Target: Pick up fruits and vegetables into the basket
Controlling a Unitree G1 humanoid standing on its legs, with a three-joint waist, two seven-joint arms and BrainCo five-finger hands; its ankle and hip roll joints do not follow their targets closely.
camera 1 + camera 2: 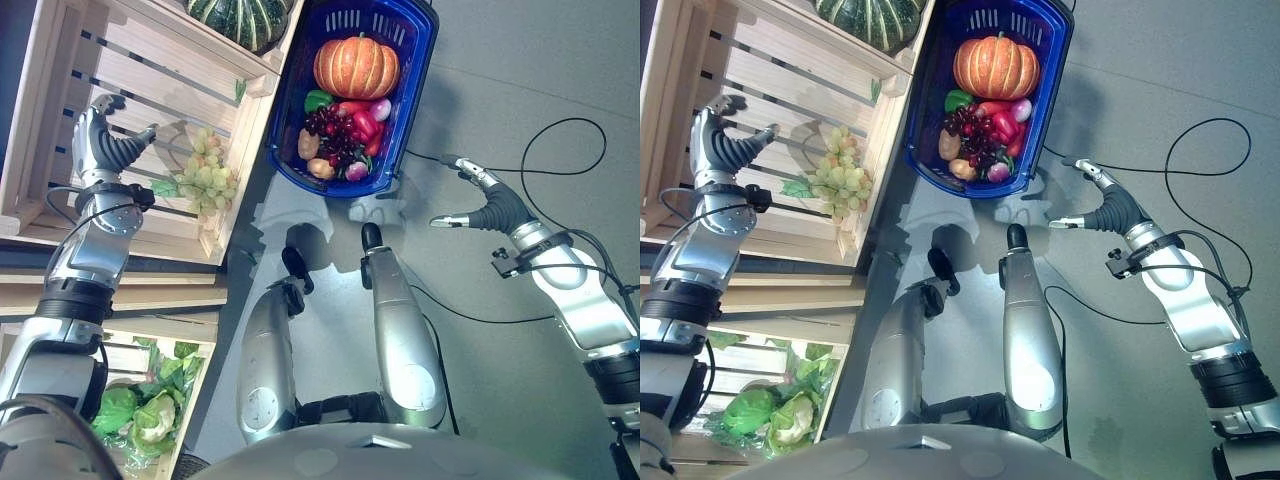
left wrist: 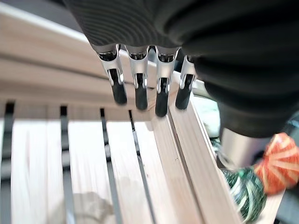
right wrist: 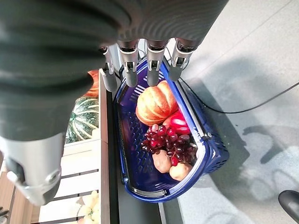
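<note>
A blue basket (image 1: 297, 90) stands on the grey floor, holding an orange pumpkin (image 1: 356, 66), red peppers (image 1: 360, 122), dark grapes (image 1: 330, 135) and a potato (image 1: 309, 144). To its left, a bunch of green grapes (image 1: 205, 172) lies in a wooden crate (image 1: 60, 110). My left hand (image 1: 103, 148) hovers over that crate, left of the grapes, its fingers (image 2: 140, 88) partly curled and holding nothing. My right hand (image 1: 497, 208) hangs over the floor to the right of the basket, with straight fingers (image 3: 152, 63) and nothing in it.
A striped green squash (image 1: 245, 18) sits in the crate section behind the grapes, next to the basket. Cabbages and leafy greens (image 1: 140, 415) fill a lower crate at my left. Grey floor (image 1: 520, 60) spreads out to the right of the basket.
</note>
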